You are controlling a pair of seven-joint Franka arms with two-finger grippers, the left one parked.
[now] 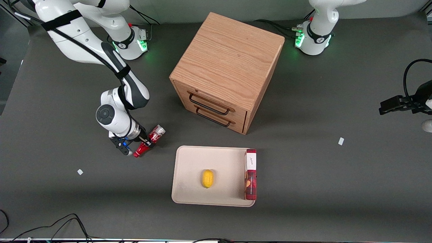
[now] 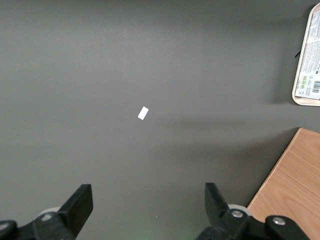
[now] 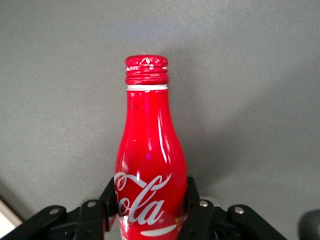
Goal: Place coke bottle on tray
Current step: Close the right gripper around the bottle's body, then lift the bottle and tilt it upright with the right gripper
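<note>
My right gripper is shut on the coke bottle, a small red bottle with white script. The bottle is tipped over, with its red cap nearer the front camera and its silver base pointing away. In the right wrist view both black fingers press the flanks of the coke bottle at the lettering, and the gripper holds it over grey table. The cream tray lies flat on the table, a short way from the bottle toward the parked arm's end.
On the tray lie a yellow lemon-like fruit and a long red box along its rim. A wooden two-drawer cabinet stands farther from the front camera than the tray. Small white tape scraps mark the dark tabletop.
</note>
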